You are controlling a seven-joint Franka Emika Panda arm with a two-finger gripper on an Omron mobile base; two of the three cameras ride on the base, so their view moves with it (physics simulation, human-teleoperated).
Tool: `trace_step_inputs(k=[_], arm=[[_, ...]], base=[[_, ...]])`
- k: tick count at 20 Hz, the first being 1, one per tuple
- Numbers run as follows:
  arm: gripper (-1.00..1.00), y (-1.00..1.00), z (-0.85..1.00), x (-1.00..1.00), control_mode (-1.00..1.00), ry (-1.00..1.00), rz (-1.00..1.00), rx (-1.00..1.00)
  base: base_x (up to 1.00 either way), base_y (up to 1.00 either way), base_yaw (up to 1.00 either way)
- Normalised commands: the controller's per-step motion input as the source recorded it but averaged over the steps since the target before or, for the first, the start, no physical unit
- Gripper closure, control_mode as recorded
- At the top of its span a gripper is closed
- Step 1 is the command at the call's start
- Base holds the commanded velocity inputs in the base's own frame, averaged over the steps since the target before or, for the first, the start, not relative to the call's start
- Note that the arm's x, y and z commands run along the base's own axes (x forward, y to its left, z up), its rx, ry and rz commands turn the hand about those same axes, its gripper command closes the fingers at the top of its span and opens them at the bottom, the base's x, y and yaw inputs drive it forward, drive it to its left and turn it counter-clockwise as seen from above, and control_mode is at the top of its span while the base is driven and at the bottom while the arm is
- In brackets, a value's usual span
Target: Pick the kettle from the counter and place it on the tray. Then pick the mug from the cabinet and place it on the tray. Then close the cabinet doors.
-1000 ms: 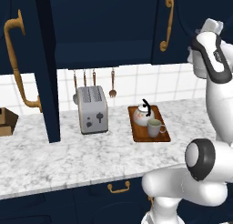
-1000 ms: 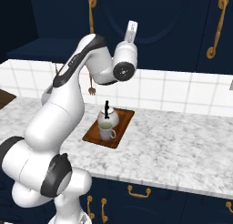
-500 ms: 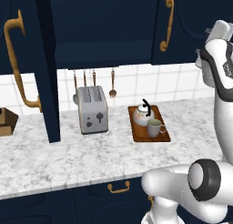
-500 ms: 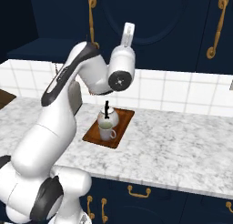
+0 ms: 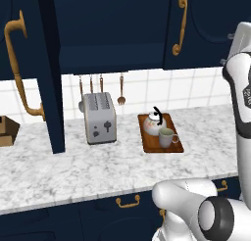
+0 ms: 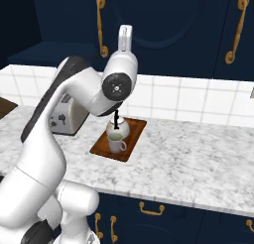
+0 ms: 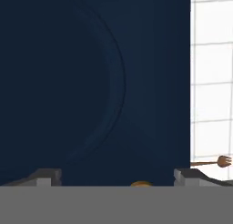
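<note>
The white kettle [image 5: 154, 121] with its black handle stands on the brown tray [image 5: 172, 148], and the grey-beige mug [image 5: 166, 137] sits just in front of it; the kettle [image 6: 118, 127], mug [image 6: 116, 144] and tray [image 6: 134, 141] also appear in the right base view. My gripper [image 7: 116, 180] is open and empty, its fingertips [image 7: 45, 176] close to a navy cabinet door [image 7: 91, 82]. My hand [image 6: 125, 37] points forward, high above the tray. The left cabinet door [image 5: 34, 73] stands swung open.
A silver toaster [image 5: 99, 117] stands left of the tray on the marbled counter [image 5: 73, 171]. A cardboard box [image 5: 7, 130] sits at the far left. Utensils [image 5: 121, 90] hang on the tiled wall. Brass handles [image 6: 101, 25] run down the upper doors.
The arm has swung, carrying the hand to the right edge of the left base view and slightly left in the right base view. Kettle, mug and tray have not moved.
</note>
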Motion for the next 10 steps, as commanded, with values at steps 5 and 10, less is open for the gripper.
trace_step_inputs(k=[5, 10], arm=[[-1.00, 0.19, -0.13, -0.24, -1.00, 0.04, 0.07, -0.07], [-1.00, 0.62, -0.08, -0.70, -1.00, 0.00, 0.07, -0.07]], base=[[0.00, 0.00, 0.00], [0.00, 0.00, 0.00]])
